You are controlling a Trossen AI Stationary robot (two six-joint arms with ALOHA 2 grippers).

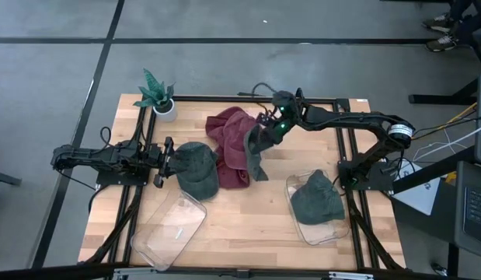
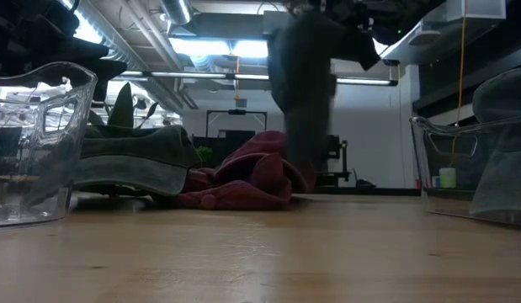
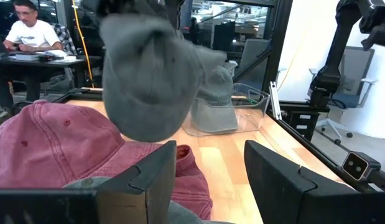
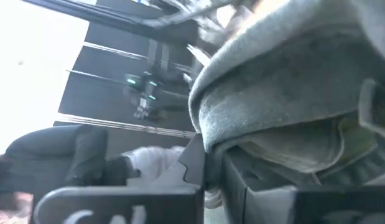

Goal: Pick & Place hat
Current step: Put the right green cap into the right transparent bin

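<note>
My right gripper (image 1: pixel 269 128) is over the table's far middle, shut on a grey-green hat (image 1: pixel 256 154) that hangs below it; the low view shows this hat (image 2: pixel 302 93) lifted clear above a heap of maroon hats (image 2: pixel 243 181). The maroon hats (image 1: pixel 231 144) lie on the table. A dark green hat (image 1: pixel 197 167) lies flat left of them. My left gripper (image 1: pixel 169 159) is open and level at that hat's left edge, its fingers (image 3: pixel 158 180) partly apart. Whether it touches the hat I cannot tell. My right gripper (image 4: pixel 214 165) pinches the grey-green hat at an edge of its cloth (image 4: pixel 242 140) between the two fingers, several layers bunched there. The fingers come in nearly level from the right. The hat hangs slack below them, clear of the table and the maroon hats.
A clear bin (image 1: pixel 169 229) sits tilted at the near left. A second clear bin (image 1: pixel 302 225) at the near right holds a green hat (image 1: pixel 318 198). A potted plant (image 1: pixel 157 95) stands at the far left corner. A dark frame borders the table. A person sits beyond the table (image 3: pixel 30 34).
</note>
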